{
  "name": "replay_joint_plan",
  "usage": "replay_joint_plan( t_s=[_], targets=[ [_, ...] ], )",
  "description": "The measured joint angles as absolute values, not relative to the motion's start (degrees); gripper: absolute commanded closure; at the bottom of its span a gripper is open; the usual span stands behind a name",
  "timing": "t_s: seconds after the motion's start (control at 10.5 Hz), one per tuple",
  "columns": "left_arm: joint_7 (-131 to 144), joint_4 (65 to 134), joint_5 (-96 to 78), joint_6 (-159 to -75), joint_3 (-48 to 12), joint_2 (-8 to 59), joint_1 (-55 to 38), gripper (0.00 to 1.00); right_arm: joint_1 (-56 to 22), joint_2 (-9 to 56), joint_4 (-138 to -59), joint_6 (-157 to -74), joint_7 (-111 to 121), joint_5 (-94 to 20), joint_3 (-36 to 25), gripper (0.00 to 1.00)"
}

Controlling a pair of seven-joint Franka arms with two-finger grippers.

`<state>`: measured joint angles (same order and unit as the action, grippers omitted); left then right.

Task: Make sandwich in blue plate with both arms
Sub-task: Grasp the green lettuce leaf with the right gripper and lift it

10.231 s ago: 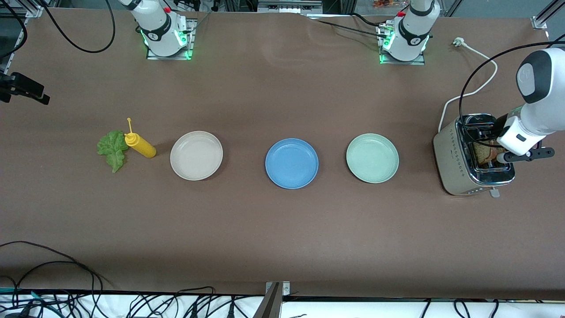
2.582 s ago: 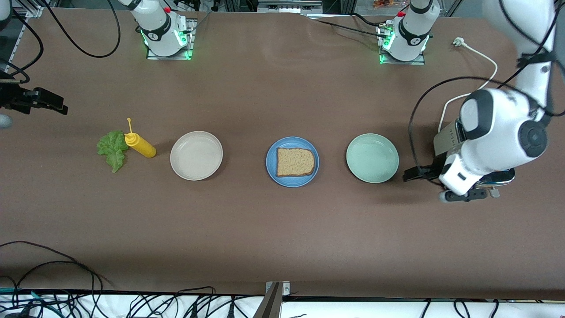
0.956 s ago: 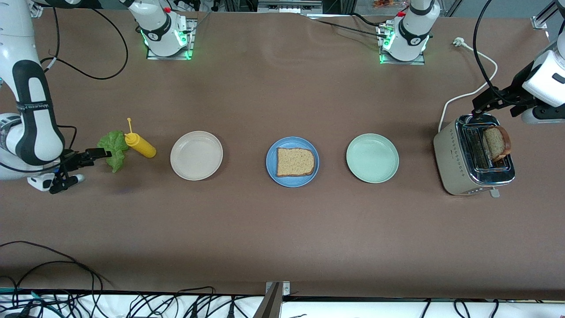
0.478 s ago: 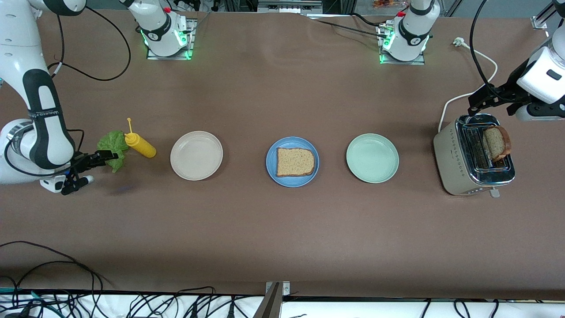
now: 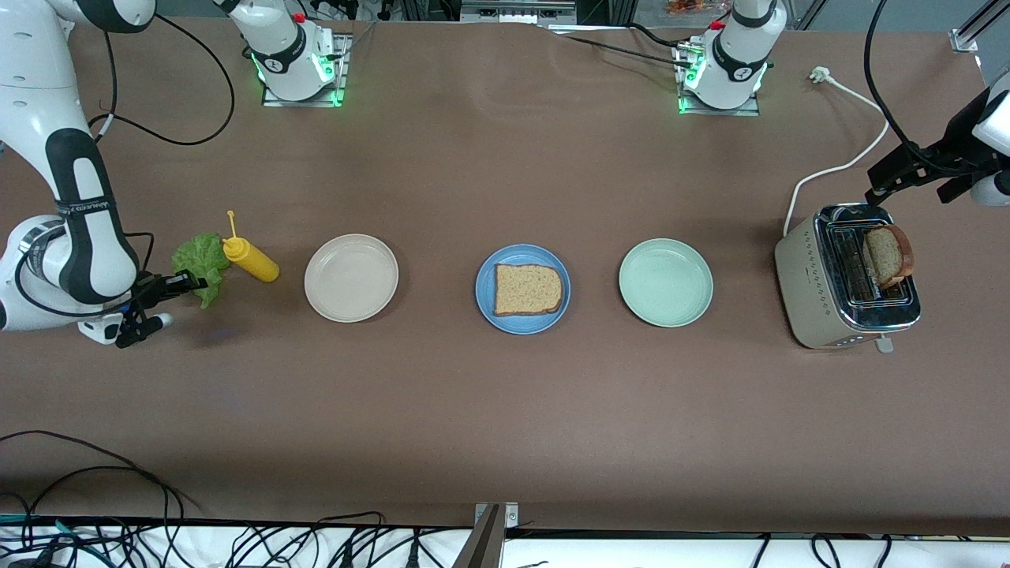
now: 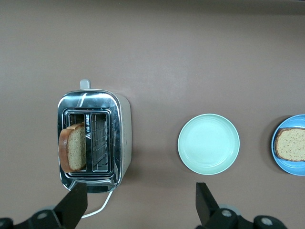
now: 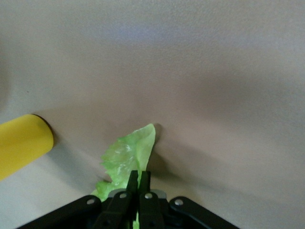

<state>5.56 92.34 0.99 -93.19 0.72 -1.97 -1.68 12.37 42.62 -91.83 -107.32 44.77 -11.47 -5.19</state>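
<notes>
Across the brown tabletop [image 5: 505, 410] the job looks roughly a third done, judging by what lies where. At the left arm's end sits the toaster [image 5: 846, 276], its second slice [image 5: 890, 254] poking up from one slot and not yet fetched; the left end effector [image 5: 907, 170] hangs in the air over the tabletop just past the toaster's 12 o'clock edge, fingers spread wide and holding nothing, as the left wrist view shows.

Three plates run in a row — beige plate [image 5: 314, 278], blue plate [image 5: 483, 293], pale green plate [image 5: 631, 284]. Only the blue plate carries anything: the first slice [image 5: 528, 289] lies flat in it, the sandwich's base.

Toward the right arm's end, the yellow squeeze bottle [image 5: 251, 260] lies on its side, and just beside it at about 8 o'clock is the lettuce leaf [image 5: 199, 260]. The right end effector [image 5: 183, 280] is pinched shut on the leaf's edge — its fingertips [image 7: 138, 183] meet over the green ruffle.

Left to do, I judge: lettuce onto the bread, then the toaster slice on top.
</notes>
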Motion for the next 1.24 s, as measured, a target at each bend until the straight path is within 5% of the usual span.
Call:
replay_joint_plan(
  t_s=[0.29,1.24],
  targets=[
    [5.6,92.4,1.0,-93.1,0.6,-1.5,-1.7,0.00,12.4,42.5,-88.6,-102.9,44.8,-11.5,-5.2,1.00],
    [5.6,91.0,1.0,-93.1,0.6,-0.3,-1.7,0.00,9.3,40.0,-64.0,-63.5,29.7,-11.9,-4.4,1.00]
  ],
)
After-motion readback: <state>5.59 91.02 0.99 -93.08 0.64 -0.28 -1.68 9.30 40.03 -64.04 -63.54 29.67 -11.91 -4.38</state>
